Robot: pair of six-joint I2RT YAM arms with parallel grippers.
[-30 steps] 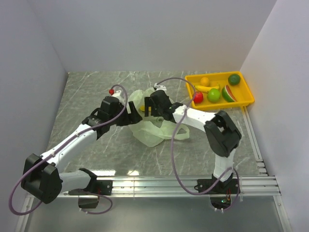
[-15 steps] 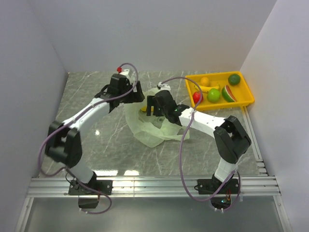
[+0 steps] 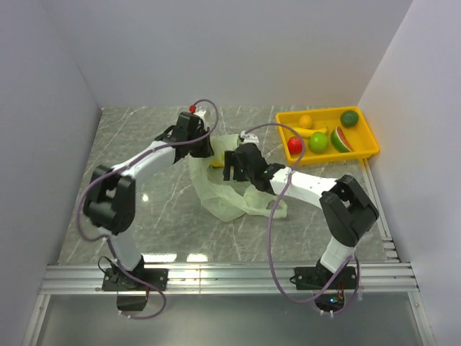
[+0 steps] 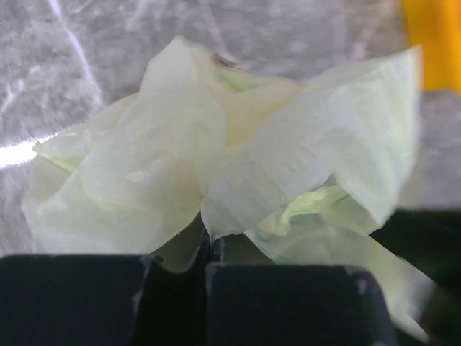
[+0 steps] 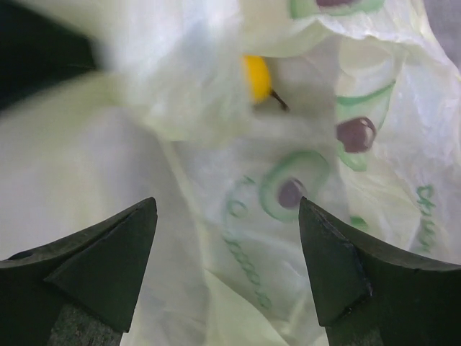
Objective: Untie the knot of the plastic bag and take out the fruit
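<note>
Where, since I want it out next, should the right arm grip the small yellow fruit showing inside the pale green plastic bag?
Probably the bare rounded end of the small yellow fruit: the pale green plastic bag veils the rest. The right gripper, jaws open, faces it, so come straight in from there.

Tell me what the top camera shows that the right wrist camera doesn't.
Only the top camera shows the tray with fruit in it. Only the right wrist shows the bag's printed green rings and dark dots, a yellow fruit close up among the folds, and the right hand open over the plastic. Both show the pale green bag.
</note>
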